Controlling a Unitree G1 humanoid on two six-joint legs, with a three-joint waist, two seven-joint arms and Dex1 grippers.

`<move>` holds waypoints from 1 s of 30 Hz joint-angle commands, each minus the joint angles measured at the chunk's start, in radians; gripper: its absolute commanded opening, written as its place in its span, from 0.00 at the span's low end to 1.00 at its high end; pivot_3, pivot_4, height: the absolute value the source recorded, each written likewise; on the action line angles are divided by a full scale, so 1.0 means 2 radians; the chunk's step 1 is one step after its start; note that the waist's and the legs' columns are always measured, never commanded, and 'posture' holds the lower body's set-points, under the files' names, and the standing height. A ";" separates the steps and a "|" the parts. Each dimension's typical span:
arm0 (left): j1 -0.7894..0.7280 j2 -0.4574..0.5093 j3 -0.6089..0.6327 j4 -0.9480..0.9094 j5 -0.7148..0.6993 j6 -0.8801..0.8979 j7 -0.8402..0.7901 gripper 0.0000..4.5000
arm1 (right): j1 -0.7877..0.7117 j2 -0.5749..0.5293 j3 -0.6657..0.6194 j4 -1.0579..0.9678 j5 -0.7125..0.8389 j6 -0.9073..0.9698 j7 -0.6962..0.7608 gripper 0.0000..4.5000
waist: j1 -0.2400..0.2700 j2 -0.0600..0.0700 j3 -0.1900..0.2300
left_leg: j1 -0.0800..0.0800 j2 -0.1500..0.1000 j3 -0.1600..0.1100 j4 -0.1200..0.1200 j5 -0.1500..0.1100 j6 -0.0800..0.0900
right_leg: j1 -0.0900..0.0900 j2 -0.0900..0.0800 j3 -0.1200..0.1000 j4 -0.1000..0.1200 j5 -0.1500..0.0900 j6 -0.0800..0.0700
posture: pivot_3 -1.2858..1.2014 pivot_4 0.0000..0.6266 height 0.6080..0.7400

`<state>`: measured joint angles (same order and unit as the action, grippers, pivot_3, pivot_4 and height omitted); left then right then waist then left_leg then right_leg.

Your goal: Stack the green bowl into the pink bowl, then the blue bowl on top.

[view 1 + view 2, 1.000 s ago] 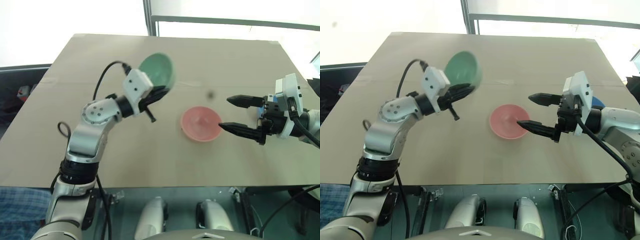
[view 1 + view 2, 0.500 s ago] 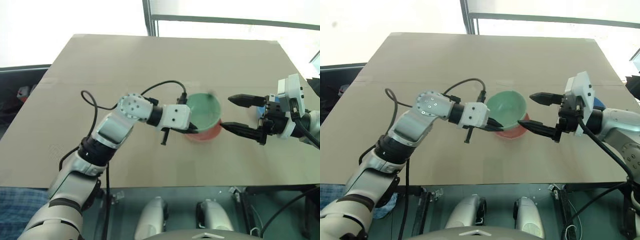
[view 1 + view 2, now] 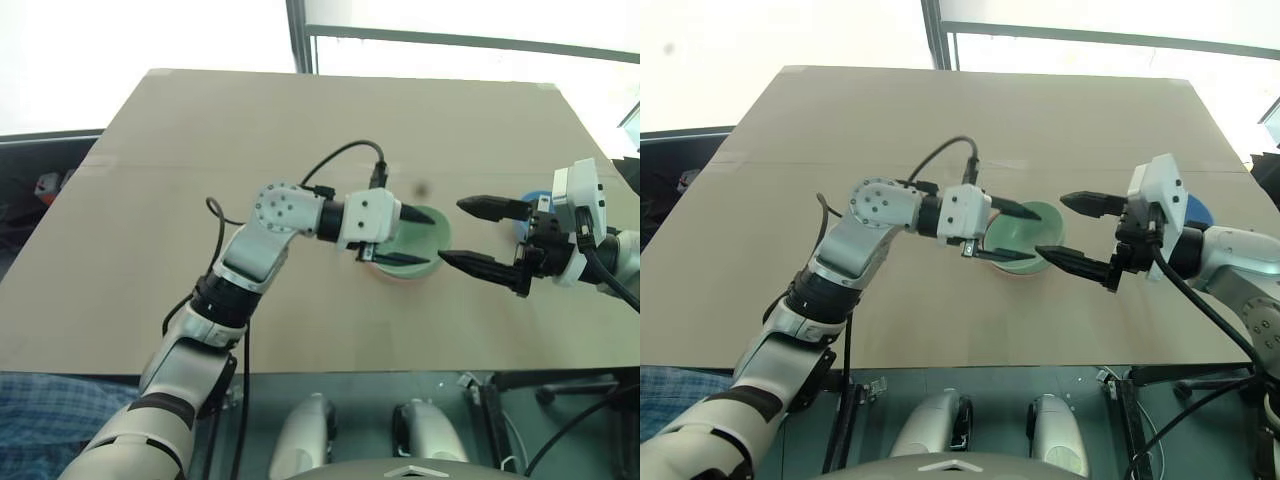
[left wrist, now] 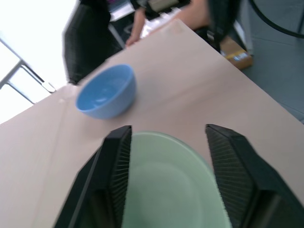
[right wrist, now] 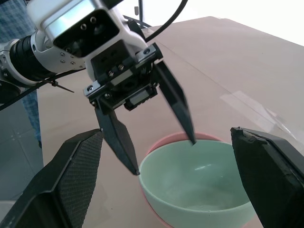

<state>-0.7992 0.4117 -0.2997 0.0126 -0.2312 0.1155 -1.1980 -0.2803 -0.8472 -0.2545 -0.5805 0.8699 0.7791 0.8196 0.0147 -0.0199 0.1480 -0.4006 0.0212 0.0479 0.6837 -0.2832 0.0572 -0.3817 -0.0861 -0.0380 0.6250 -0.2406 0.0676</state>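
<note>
The green bowl sits nested in the pink bowl, of which a thin rim shows beneath it. My left gripper is open at the green bowl's left side, its fingers spread on either side of the rim with a gap to it. My right gripper is open just right of the stack, fingertips pointing at it. The blue bowl stands upright on the table beyond the stack, behind my right gripper.
The tan table stretches wide to the left and back of the bowls. A window frame post rises behind its far edge. A person stands at the table's side, beyond the blue bowl.
My left arm swung right and lowered the green bowl into the pink bowl, then opened its fingers and let go. The right gripper stayed where it was, open.
</note>
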 commanded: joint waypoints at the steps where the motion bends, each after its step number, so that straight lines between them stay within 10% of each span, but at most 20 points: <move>1: 0.010 0.001 0.064 -0.034 -0.075 0.076 0.025 0.57 | 0.002 -0.010 -0.011 0.007 -0.023 -0.018 -0.007 1.00 | 0.000 0.000 0.000 | 0.000 0.000 0.000 0.000 0.000 0.000 | 0.000 0.000 0.000 0.000 0.000 0.000 | 0.52 0.24 1.00; 13: 0.101 0.069 0.148 -0.157 -0.262 0.235 0.002 0.57 | -0.035 -0.040 0.066 0.164 -0.224 -0.046 -0.068 1.00 | 0.000 0.000 0.000 | 0.000 0.000 0.000 0.000 0.000 0.000 | 0.000 0.000 0.000 0.000 0.000 0.000 | 0.52 0.24 1.00; 29: 0.116 0.101 0.164 -0.139 -0.215 0.199 0.046 0.57 | -0.009 -0.061 0.114 0.262 -0.349 -0.013 -0.093 1.00 | 0.000 0.000 0.000 | 0.000 0.000 0.001 0.000 0.000 0.000 | 0.000 0.000 0.000 -0.001 0.000 0.000 | 0.52 0.24 1.00; 30: 0.115 0.102 0.164 -0.137 -0.213 0.196 0.045 0.58 | -0.007 -0.060 0.113 0.262 -0.354 -0.017 -0.093 0.89 | 0.000 0.000 0.000 | 0.000 0.000 0.001 0.000 0.000 0.000 | 0.000 0.000 0.000 0.000 0.000 0.000 | 0.52 0.24 1.00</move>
<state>-0.5536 0.6060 0.0023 -0.2560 -0.6663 0.5353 -1.1079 -0.2893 -0.9492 -0.0131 -0.0431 0.1845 0.7587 0.6445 0.0141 -0.0190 0.1484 -0.3997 0.0207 0.0492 0.6832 -0.2830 0.0566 -0.3811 -0.0861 -0.0375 0.6240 -0.2407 0.0676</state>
